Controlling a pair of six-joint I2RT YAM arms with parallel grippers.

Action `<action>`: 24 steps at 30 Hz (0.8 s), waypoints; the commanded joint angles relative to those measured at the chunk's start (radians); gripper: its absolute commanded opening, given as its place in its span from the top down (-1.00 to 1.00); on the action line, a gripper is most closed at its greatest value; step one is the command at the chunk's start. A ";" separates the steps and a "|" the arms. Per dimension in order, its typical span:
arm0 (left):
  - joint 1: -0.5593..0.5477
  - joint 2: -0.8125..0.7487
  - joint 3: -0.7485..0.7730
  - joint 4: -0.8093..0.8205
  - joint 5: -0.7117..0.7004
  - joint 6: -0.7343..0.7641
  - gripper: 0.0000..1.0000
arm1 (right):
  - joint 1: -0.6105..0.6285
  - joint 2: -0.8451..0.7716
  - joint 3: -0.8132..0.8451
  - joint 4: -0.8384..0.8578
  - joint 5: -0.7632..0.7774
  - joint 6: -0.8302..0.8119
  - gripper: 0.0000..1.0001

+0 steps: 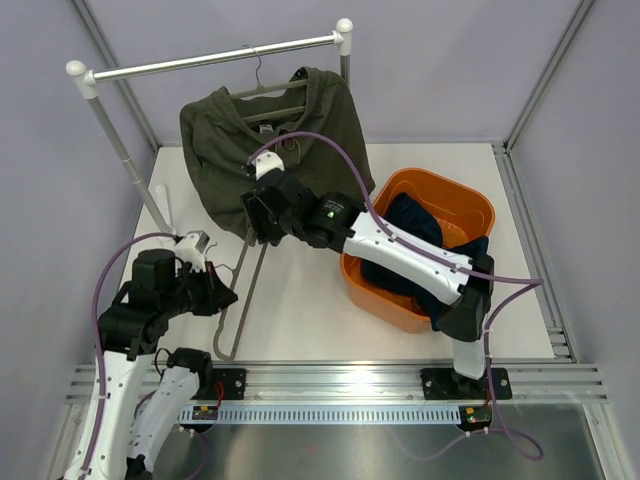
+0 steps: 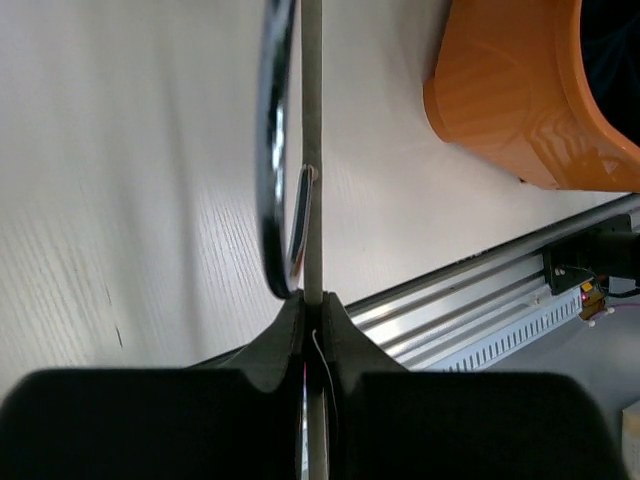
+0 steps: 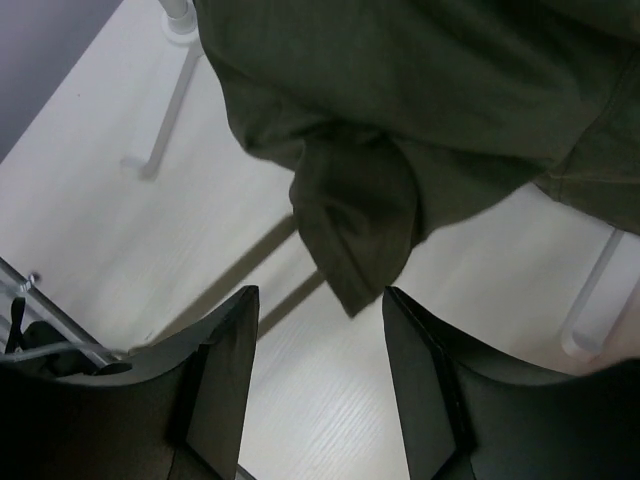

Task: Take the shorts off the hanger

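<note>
The olive-green shorts (image 1: 270,140) hang on a grey hanger (image 1: 262,92) from the rack's top bar (image 1: 215,58). My right gripper (image 1: 262,228) is open at the lower hem. In the right wrist view a hanging corner of the shorts (image 3: 350,225) dangles just above the gap between the spread fingers of the right gripper (image 3: 320,305), not touching them. My left gripper (image 1: 228,297) is shut on the thin grey rod of a second hanger. In the left wrist view the rod passes between its closed fingers (image 2: 311,300).
An orange basket (image 1: 455,190) with dark blue clothes (image 1: 415,225) stands right of the shorts, under my right arm. The rack's slanted post (image 1: 125,155) rises at the left. The second hanger is held above the white table. A metal rail (image 1: 350,380) runs along the near edge.
</note>
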State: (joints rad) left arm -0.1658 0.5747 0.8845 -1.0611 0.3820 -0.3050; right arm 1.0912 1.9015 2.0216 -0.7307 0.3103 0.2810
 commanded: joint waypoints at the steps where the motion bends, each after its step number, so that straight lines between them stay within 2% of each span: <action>1: -0.014 -0.035 0.048 -0.056 0.084 0.040 1.00 | -0.037 0.071 0.106 -0.007 -0.046 -0.039 -0.21; 8: -0.021 -0.093 -0.028 -0.014 0.149 0.007 1.00 | -0.154 0.203 0.215 -0.050 -0.198 -0.029 -0.20; 14: -0.023 -0.125 -0.038 -0.005 0.176 0.007 1.00 | -0.237 0.336 0.295 -0.121 -0.212 -0.029 -0.18; 21: -0.035 -0.154 -0.032 0.018 0.210 0.003 1.00 | -0.313 0.370 0.266 -0.124 -0.226 -0.011 -0.17; 24: -0.037 -0.161 -0.012 0.019 0.173 0.003 1.00 | -0.320 0.358 0.241 -0.121 -0.218 -0.006 -0.14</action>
State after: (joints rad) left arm -0.1955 0.4328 0.8417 -1.1034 0.5140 -0.2962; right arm 0.7891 2.2696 2.2623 -0.8291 0.1028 0.2687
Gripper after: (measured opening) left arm 0.075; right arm 0.576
